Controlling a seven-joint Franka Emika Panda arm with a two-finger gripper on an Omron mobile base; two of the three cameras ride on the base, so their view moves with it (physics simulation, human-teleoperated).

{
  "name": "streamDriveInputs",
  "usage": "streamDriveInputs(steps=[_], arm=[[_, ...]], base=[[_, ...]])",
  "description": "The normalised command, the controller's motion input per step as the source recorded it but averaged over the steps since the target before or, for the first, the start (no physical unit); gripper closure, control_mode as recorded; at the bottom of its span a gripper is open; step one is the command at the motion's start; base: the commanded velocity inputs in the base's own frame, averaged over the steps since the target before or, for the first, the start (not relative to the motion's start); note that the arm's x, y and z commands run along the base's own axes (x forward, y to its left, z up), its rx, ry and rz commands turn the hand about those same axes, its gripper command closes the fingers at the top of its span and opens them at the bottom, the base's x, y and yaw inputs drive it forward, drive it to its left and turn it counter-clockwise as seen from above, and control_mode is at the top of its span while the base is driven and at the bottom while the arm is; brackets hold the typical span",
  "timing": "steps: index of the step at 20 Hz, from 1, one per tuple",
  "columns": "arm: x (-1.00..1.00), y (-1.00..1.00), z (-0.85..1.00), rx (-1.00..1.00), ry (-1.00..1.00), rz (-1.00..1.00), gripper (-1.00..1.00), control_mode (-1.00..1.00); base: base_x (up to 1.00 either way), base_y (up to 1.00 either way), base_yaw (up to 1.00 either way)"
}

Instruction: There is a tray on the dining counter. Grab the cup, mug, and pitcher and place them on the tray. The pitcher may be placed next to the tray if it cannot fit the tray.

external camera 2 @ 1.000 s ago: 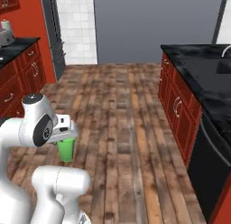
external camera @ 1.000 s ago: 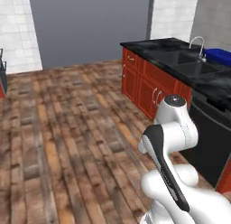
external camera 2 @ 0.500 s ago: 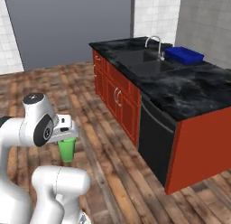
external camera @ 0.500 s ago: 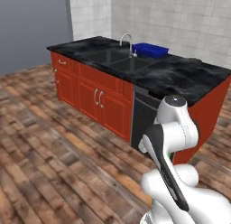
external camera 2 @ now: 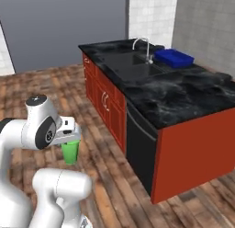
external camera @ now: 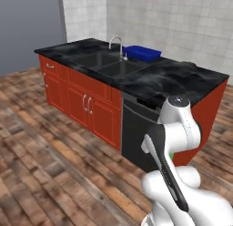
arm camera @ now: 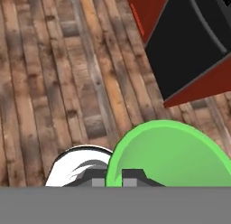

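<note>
The green cup [external camera 2: 70, 151] hangs upright below the robot's hand, clamped in the fingers [external camera 2: 69, 142], which are drawn narrow on its rim; the cup is carried low in front of the arm, above the wooden floor [external camera 2: 101, 176] and well apart from the worktop [external camera 2: 174, 91]. In the hand view the cup's bright rim and inner wall [arm camera: 169, 153] bulge up from the bottom edge, with one dark fingertip [arm camera: 131, 175] pressed just inside the rim at its near side; behind the cup lie floor planks [arm camera: 67, 74] and a corner of the red base with its black panel [arm camera: 189, 42]. The right base view gives the cup's outside and its taper toward the base, which the hand view does not. In the left base view only a sliver of green [external camera: 171, 155] peeks past the white arm. Both base views show the blue tray [external camera: 143, 53] lying on the far part of the black worktop just beyond the sink [external camera: 107, 63] and beside the silver faucet [external camera: 119, 45]; the tray's inside cannot be made out from here.
</note>
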Motion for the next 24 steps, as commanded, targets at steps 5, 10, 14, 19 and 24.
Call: streamDriveInputs(steps=[5,10,14,19,24], arm=[[0.0,0.0,0.0,0.0,0.0,0.0,1.0,1.0],[0.0,0.0,0.0,0.0,0.0,0.0,1.0,1.0],[0.0,0.0,0.0,0.0,0.0,0.0,1.0,1.0],[0.0,0.0,0.0,0.0,0.0,0.0,1.0,1.0],[0.0,0.0,0.0,0.0,0.0,0.0,1.0,1.0]], base=[[0.38,-1.0,0.12],[0.28,-1.0,0.11],[0.27,-1.0,0.09],[0.28,-1.0,0.07],[0.26,-1.0,0.06]])
